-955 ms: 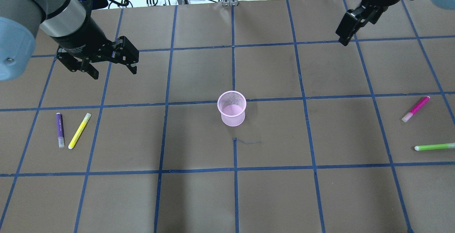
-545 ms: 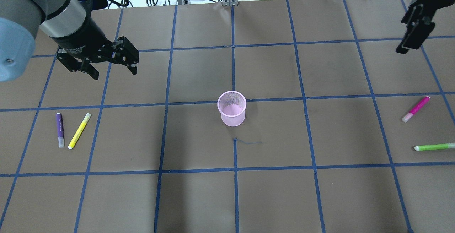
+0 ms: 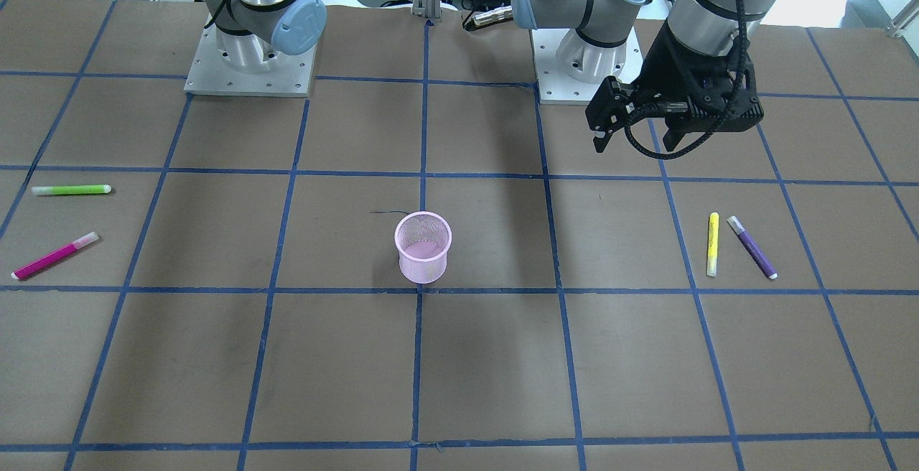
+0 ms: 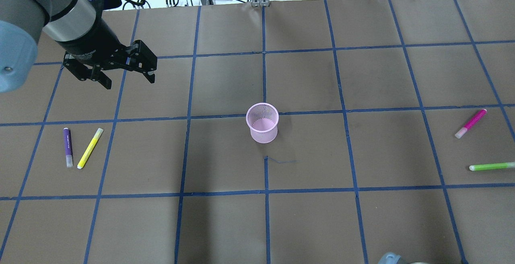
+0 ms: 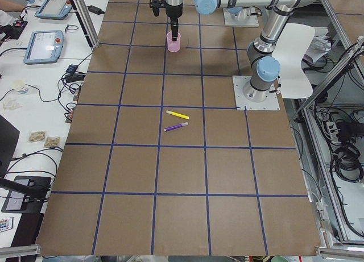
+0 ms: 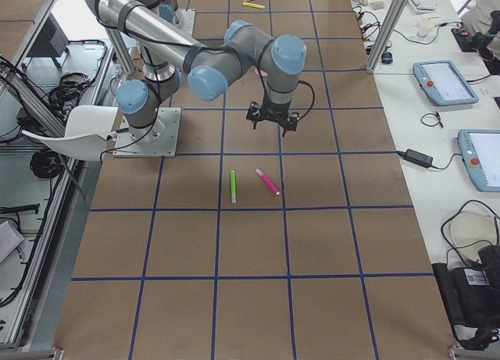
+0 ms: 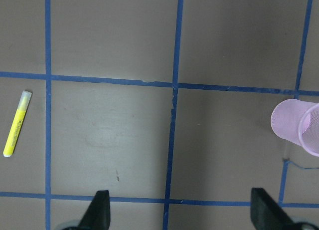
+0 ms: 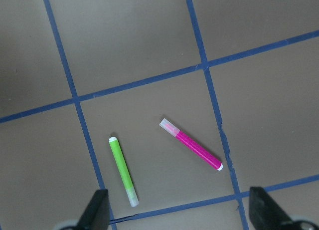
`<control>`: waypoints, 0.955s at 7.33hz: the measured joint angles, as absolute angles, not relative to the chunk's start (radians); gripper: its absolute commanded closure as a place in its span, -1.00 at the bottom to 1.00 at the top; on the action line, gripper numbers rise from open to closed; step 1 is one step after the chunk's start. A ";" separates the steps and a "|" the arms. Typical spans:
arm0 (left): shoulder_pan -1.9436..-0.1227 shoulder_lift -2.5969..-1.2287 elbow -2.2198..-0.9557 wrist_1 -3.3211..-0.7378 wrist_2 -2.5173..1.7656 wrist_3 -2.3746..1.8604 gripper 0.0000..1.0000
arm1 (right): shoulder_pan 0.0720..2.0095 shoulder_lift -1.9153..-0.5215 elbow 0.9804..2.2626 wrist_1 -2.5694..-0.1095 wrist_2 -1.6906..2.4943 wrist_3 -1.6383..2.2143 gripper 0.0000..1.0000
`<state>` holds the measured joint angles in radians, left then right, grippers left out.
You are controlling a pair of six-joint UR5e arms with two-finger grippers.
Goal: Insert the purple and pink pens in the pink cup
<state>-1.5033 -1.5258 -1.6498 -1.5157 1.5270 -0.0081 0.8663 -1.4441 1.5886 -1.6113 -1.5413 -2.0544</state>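
Purple pen (image 4: 68, 147) lies flat well left of the cup (image 4: 263, 122), pink pen (image 4: 470, 124) well right; the 2 look light, stiff, slick, best pinched mid-barrel by left gripper (image 4: 129, 82) and right gripper (image 8: 179, 206), each spread wide, empty.

I get bright, even overhead light on the worktop (image 4: 305, 223), and every view is sharp. Soft, broad shadows lie beside the pink cup (image 4: 263, 123). My left wrist view darkens toward its right edge.
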 measured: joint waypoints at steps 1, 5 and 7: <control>-1.504 -1.523 -1.648 -1.516 1.527 -0.008 -1.00 | 0.790 -1.406 1.607 -1.634 -1.512 -2.191 -1.00; -1.498 -1.517 -1.656 -1.559 1.541 0.021 -1.00 | 0.638 -1.216 1.618 -1.647 -1.443 -2.617 -0.93; -1.490 -1.511 -1.655 -1.609 1.545 0.101 -1.00 | 0.639 -1.138 1.613 -1.652 -1.420 -2.832 -0.81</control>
<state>-1.4903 -1.5106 -1.6553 -1.6092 1.5446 0.1012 0.6395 -1.1385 1.6125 -1.6519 -1.4204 -2.8325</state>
